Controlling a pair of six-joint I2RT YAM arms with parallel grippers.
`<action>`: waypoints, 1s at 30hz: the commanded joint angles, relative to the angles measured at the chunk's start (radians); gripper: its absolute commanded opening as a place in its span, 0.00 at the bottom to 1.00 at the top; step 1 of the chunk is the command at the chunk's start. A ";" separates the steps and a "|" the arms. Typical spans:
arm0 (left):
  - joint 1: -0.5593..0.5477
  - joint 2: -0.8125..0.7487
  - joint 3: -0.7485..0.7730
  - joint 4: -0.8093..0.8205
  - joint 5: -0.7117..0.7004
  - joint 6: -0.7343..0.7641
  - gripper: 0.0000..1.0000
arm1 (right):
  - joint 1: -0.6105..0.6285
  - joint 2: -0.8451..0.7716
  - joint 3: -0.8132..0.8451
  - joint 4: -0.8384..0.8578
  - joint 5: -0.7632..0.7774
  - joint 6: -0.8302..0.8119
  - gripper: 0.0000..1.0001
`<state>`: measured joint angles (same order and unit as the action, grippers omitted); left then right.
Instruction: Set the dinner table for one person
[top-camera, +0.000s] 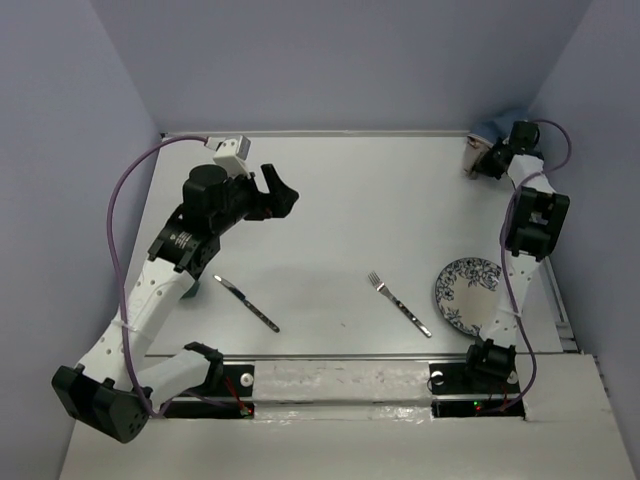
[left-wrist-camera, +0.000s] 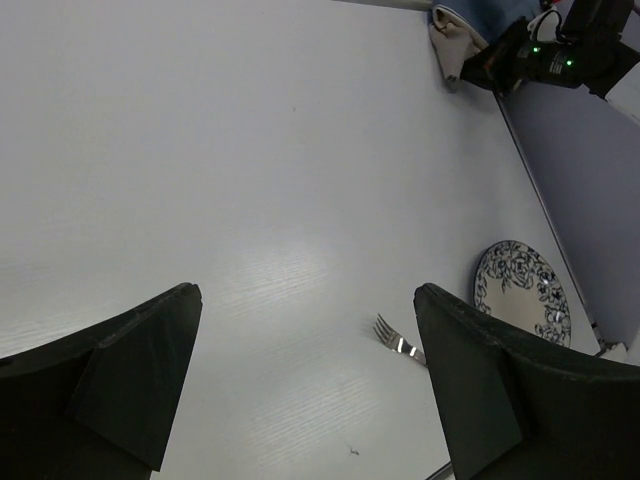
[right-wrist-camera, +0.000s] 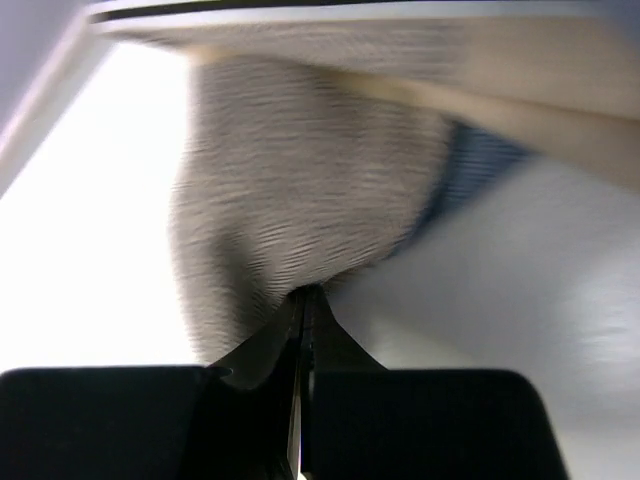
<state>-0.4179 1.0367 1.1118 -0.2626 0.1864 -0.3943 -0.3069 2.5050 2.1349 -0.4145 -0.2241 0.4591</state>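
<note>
The off-white dinner table (top-camera: 350, 210) holds a knife (top-camera: 246, 303) at front left, a fork (top-camera: 398, 304) at front centre and a blue-patterned plate (top-camera: 466, 294) at front right. The fork (left-wrist-camera: 396, 341) and plate (left-wrist-camera: 524, 290) also show in the left wrist view. My right gripper (top-camera: 484, 162) is at the far right corner, shut on the blue-and-tan cloth placemat (top-camera: 488, 138), pinching its tan edge (right-wrist-camera: 300, 230). My left gripper (top-camera: 282, 192) is open and empty above the table's left half.
A metal rail (top-camera: 340, 357) runs along the table's near edge. Blue-grey walls close in the back and both sides. The right arm (top-camera: 525, 230) reaches along the right wall, over the plate's right side.
</note>
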 joint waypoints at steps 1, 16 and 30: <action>-0.002 -0.001 0.075 0.014 -0.039 0.040 0.99 | 0.103 -0.119 0.100 0.040 -0.130 -0.025 0.00; 0.002 -0.001 0.135 -0.059 -0.209 0.045 0.99 | 0.302 -0.646 0.247 0.146 -0.273 0.098 0.00; 0.002 0.032 0.045 -0.061 -0.229 0.052 0.99 | 0.282 -0.511 -0.032 0.166 -0.291 0.142 0.00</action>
<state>-0.4175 1.0531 1.2007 -0.3458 -0.0177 -0.3592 -0.0067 1.8404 2.1941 -0.2073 -0.5129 0.5694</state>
